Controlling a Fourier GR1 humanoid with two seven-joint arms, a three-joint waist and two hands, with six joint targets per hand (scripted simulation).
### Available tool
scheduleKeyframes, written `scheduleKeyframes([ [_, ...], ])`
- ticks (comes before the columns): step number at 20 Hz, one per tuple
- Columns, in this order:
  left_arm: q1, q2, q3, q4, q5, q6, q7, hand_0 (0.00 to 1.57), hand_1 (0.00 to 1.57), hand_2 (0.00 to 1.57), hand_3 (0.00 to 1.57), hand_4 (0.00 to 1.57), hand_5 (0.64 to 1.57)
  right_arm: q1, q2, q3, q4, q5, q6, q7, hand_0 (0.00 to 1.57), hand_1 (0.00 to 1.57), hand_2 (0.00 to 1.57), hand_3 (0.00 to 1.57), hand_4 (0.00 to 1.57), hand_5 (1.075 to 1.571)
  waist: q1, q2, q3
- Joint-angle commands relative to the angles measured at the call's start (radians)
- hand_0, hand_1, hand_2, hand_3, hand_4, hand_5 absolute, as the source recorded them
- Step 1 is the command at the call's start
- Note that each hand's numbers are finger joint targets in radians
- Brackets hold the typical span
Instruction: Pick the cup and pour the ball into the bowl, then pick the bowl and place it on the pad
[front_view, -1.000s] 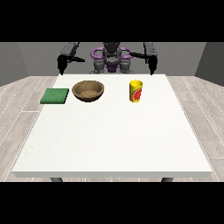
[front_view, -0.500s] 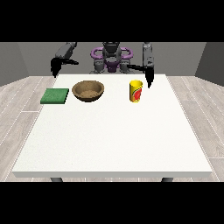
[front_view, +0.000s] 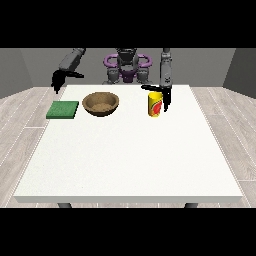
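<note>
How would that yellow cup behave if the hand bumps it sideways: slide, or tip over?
The yellow cup stands upright and looks taller than it is wide, so a push near its rim would probably tip it. A low push might just slide it on the smooth white table. On its side, its round wall would likely let it roll.

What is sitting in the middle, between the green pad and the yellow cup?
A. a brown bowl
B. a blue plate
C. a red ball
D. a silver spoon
A: the brown bowl stands on the white table, with the green pad at its one side and the yellow cup at the other.
</note>
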Motion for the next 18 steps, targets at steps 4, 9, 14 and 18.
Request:
scheduleKeyframes([
  [4,-0.063,0.029,0.067,0.171,0.061,-0.059,-0.098,0.66,0.66,0.91,0.29,0.00,1.425,-0.025,-0.045,-0.031,0.028,-0.028,0.038,-0.011,0.00,0.00,0.00,0.00,0.00,1.558,-0.011,0.033,-0.0004],
  [9,-0.090,0.094,0.018,0.181,-0.175,0.314,-0.068,1.31,1.31,1.57,1.57,0.82,1.514,-0.048,-0.041,-0.009,0.005,-0.042,0.085,-0.027,0.00,0.00,0.00,0.00,0.00,1.559,-0.104,0.073,0.0002],
  [14,-0.096,0.038,0.016,0.229,-0.193,0.404,-0.098,1.34,1.34,1.57,1.57,0.88,1.505,-0.025,-0.123,-0.062,0.042,-0.063,0.135,-0.030,0.00,0.00,0.00,0.00,0.00,1.556,-0.115,0.056,0.0000],
  [18,-0.146,0.047,-0.076,0.186,-0.298,0.456,0.061,1.36,1.36,1.57,1.57,0.95,1.525,-0.081,-0.194,-0.130,0.212,-0.093,0.162,-0.020,0.00,0.00,0.00,0.00,0.00,1.555,-0.053,-0.019,0.0017],
])
